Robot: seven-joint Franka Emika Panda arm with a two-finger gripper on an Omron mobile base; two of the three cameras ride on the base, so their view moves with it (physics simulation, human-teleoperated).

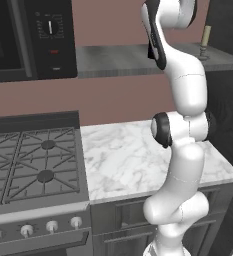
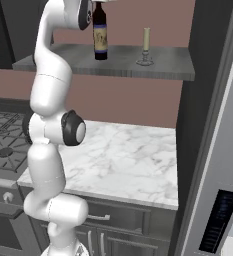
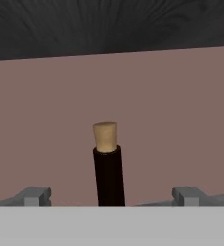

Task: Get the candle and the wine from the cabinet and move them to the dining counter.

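Wine upright on the cabinet, claw spread wide at its neck.
Left base view: candle (image 1: pixel 205 42) stands on the cabinet (image 1: pixel 123 59). Right base view: wine (image 2: pixel 100 34) stands on that shelf, candle near it. Hand view: the claw (image 3: pixel 111 196) has fingers (image 3: pixel 35 196) apart, bottle neck between them, untouched.

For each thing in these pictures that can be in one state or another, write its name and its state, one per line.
wine: upright on the cabinet, corked, not gripped
candle: upright in its holder, unlit
gripper: open, one finger either side of the bottle neck
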